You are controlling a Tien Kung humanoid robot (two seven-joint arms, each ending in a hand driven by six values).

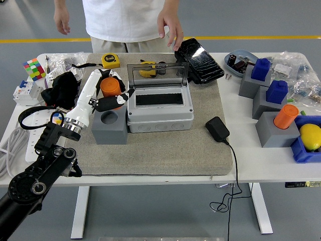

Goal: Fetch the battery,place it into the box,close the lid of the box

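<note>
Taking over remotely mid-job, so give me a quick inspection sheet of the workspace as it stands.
Surface: white table with a grey mat.
Job's things: orange battery lifted clear of its grey holder; box open, lid upright.
Clutter: tape measure, black case, puzzle cube, blue and orange pieces on grey blocks, yellow fruit.
Grippers: left hand grasps the battery; right not in view.
Cables: black adapter with its cord over the near edge; white cables at left.
Surroundings: person at the far side, hands free.

The left hand (109,93) holds the orange battery (110,88) up above the gray holder (109,127). The gray box (159,108) sits beside it, its clear lid (158,74) open.
</note>
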